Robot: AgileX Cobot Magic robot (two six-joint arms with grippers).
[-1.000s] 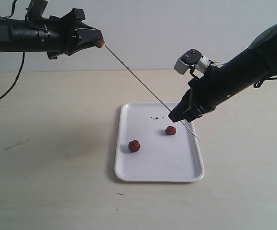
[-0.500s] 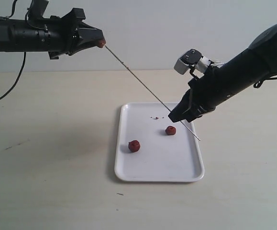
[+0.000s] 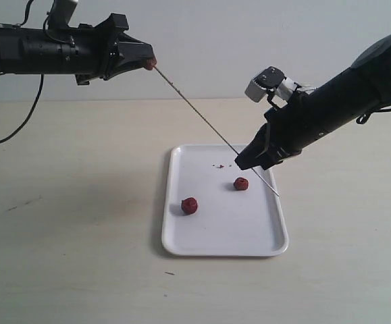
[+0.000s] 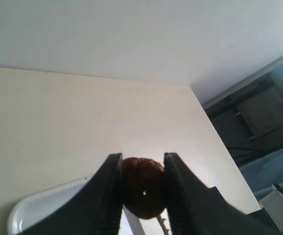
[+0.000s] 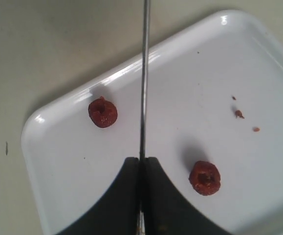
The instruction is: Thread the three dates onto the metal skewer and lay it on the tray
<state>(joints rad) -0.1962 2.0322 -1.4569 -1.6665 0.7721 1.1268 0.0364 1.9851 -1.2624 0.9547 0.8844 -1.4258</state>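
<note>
My left gripper (image 3: 148, 63) (image 4: 141, 171) is shut on one dark red date (image 3: 152, 63) (image 4: 142, 186), held high at the upper left. The skewer's tip shows through that date. The thin metal skewer (image 3: 195, 111) (image 5: 144, 73) slants down from it to my right gripper (image 3: 244, 163) (image 5: 141, 161), which is shut on the rod above the white tray (image 3: 181, 236) (image 5: 58, 161). Two more dates lie on the tray: one near the left (image 3: 190, 205) (image 5: 102, 112), one near the middle (image 3: 240, 183) (image 5: 205, 177).
Small red crumbs (image 3: 218, 165) (image 5: 238, 113) lie on the tray's far part. The tray rests on a pale tabletop (image 3: 67, 202). A black cable (image 3: 16, 121) hangs from the left arm at the far left.
My left gripper with its date has shifted a little to the right along the skewer. The right gripper has moved slightly left with the rod.
</note>
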